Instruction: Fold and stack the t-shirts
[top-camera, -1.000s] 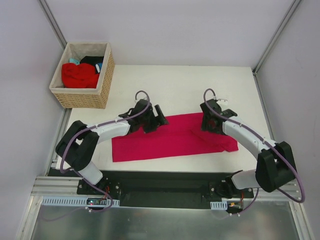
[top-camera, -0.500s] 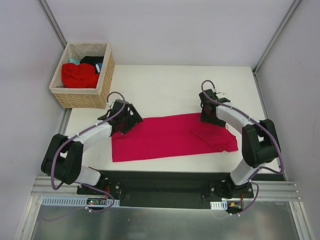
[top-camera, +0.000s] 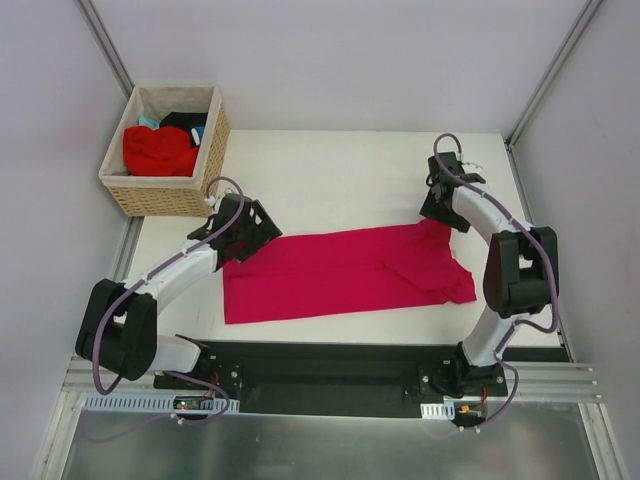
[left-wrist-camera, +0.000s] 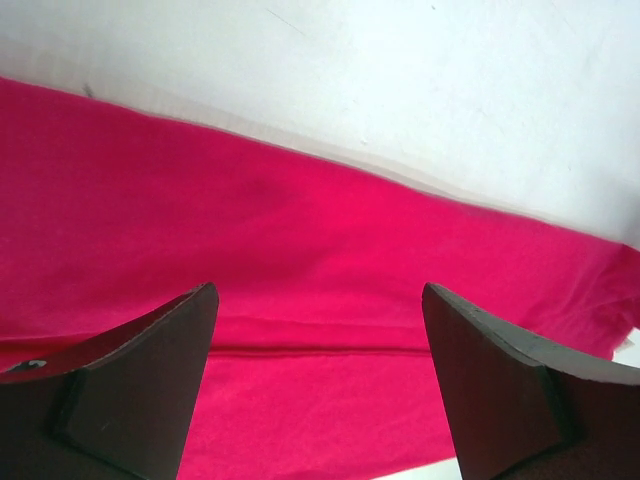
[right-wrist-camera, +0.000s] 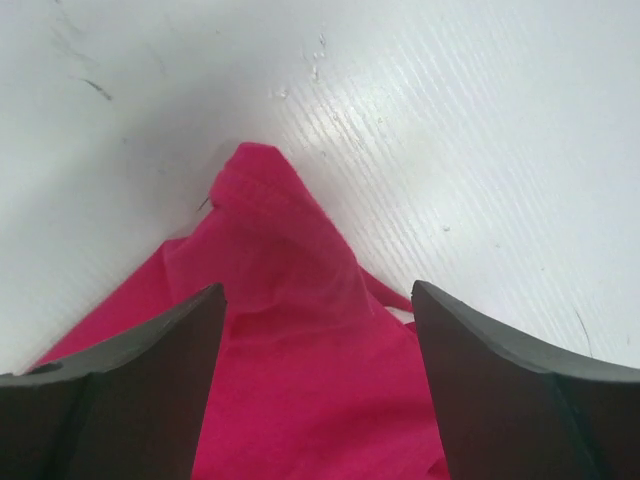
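Crimson-pink cloth, the t-shirt (top-camera: 340, 272) lies folded into a long band across the desk (top-camera: 350, 170), with the left gripper (left-wrist-camera: 316, 292) and right gripper (right-wrist-camera: 316, 290) both spread empty above its far corners, probably placed to pinch them for another fold.

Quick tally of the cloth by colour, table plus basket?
crimson-pink t-shirt, on the table: 1
red cloth, in the basket: 1
black cloth, in the basket: 1
teal cloth, in the basket, only a sliver shows: 1
Total: 4
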